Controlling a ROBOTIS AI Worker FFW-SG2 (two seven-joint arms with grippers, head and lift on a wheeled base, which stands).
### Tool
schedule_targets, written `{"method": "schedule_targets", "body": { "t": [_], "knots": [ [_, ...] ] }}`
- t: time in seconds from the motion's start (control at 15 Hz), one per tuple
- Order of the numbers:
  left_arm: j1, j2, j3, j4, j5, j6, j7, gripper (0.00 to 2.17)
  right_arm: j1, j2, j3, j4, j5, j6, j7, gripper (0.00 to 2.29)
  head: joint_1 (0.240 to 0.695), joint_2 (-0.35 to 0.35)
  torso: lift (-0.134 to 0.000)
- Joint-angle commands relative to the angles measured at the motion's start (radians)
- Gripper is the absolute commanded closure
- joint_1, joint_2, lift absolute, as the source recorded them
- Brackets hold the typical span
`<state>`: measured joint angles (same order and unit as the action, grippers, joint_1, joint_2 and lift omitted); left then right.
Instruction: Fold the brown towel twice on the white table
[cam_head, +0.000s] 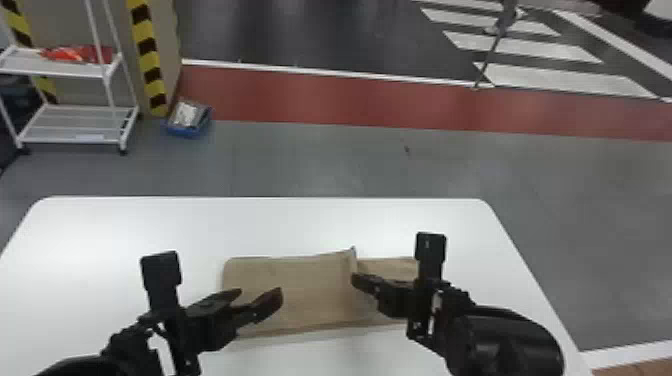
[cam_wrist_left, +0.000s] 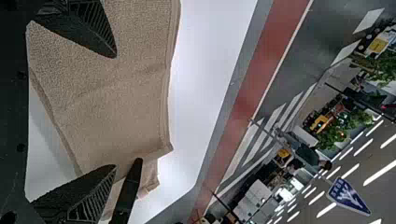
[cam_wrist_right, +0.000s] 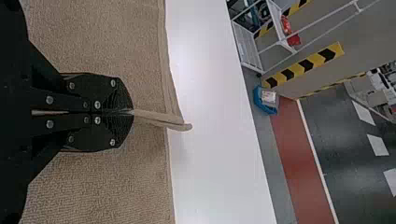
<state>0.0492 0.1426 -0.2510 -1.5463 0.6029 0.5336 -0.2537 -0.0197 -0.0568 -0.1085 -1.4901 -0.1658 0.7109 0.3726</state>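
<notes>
We judge one fold made and the second partway: the brown towel (cam_head: 300, 290) lies on the desk (cam_head: 310, 220), our right gripper (cam_wrist_right: 131, 112) pinching its raised edge (cam_wrist_right: 161, 118), our left gripper (cam_wrist_left: 115, 111) open above one end

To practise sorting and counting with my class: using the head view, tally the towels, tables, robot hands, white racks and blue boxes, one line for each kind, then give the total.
Brown towel: 1
White table: 1
Robot hands, the left hand and the right hand: 2
White rack: 1
Blue box: 1
Total: 6
</notes>
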Motion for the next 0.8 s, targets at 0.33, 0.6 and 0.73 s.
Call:
{"method": "schedule_targets", "body": {
  "t": [0.33,0.6,0.73],
  "knots": [
    [0.017,0.002,0.033,-0.011,0.006,0.000,-0.007,0.04,0.144,0.000,-0.022,-0.386,-0.093,0.132,-0.020,1.33,0.695,-0.172,0.000],
    [0.035,0.002,0.045,-0.015,0.006,0.000,-0.016,0.04,0.188,0.000,-0.111,-0.593,-0.139,0.295,-0.021,1.33,0.695,-0.171,0.000],
    [0.041,0.002,0.045,-0.015,0.006,0.000,-0.016,0.04,0.187,-0.008,-0.174,-0.596,-0.162,0.313,-0.018,1.33,0.695,-0.183,0.000]
  ]
}}
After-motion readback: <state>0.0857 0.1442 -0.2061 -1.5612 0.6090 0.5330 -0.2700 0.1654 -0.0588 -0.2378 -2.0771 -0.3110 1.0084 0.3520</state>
